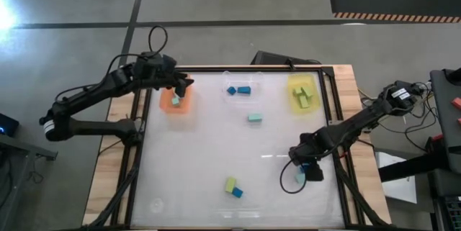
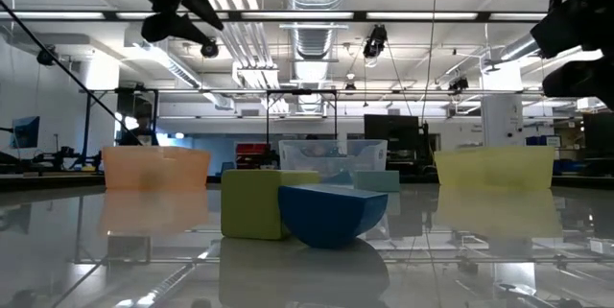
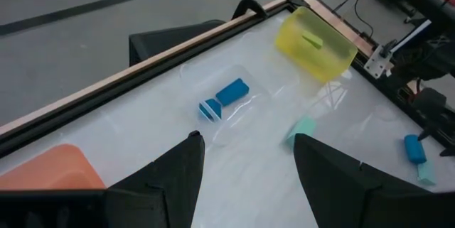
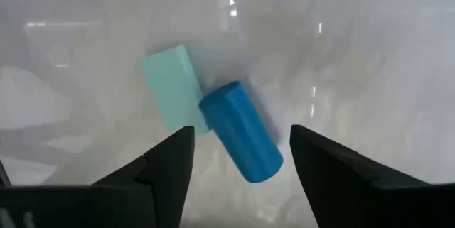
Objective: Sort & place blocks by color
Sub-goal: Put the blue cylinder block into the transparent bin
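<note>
A white bench (image 1: 216, 152) carries three trays along its far edge: an orange tray (image 1: 175, 103) at the left, a clear tray (image 1: 241, 87) in the middle and a yellow tray (image 1: 303, 93) at the right. Ten blocks can be counted from above. One pale teal block (image 1: 175, 101) sits in the orange tray. Two blue blocks (image 1: 239, 91) lie in the clear tray, the longer one with its long axis running left to right. Two yellow-green blocks (image 1: 304, 95) rest in the yellow tray. A lone teal block (image 1: 255, 118) lies on the open bench near the centre. Near the front edge, a yellow-green block (image 1: 230, 184) touches a blue block (image 1: 237, 193). At the near right, a blue cylinder (image 4: 240, 131) lies on its side, its long axis diagonal, touching a pale teal block (image 4: 173, 87). The right end effector (image 4: 240, 158) hovers just above this pair with its fingers spread apart, empty. The left end effector (image 3: 247, 167) hangs over the orange tray, fingers likewise apart and holding nothing.
</note>
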Motion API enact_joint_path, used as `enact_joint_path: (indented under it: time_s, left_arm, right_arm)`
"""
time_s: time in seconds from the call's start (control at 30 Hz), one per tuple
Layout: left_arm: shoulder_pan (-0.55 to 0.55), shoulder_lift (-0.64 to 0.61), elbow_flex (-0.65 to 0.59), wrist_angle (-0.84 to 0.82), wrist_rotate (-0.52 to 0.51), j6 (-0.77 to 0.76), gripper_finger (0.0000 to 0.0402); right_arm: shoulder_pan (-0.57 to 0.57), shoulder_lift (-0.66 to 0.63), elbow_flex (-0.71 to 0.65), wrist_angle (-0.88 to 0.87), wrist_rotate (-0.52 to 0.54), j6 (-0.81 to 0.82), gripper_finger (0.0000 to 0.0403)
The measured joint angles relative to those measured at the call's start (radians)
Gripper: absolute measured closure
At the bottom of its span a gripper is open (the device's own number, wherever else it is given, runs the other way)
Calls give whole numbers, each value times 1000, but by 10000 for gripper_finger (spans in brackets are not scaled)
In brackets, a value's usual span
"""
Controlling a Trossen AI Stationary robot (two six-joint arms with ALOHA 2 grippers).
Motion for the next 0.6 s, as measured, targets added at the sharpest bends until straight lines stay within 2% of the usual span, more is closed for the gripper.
enact_joint_path:
  time_s: [0.23, 0.6]
  left_arm:
    - [-1, 18, 0, 0, -1, 1, 201]
    - [-2, 17, 0, 0, -1, 2, 201]
  right_arm:
    - [1, 51, 0, 0, -4, -83, 179]
    - [1, 243, 0, 24, -34, -126, 179]
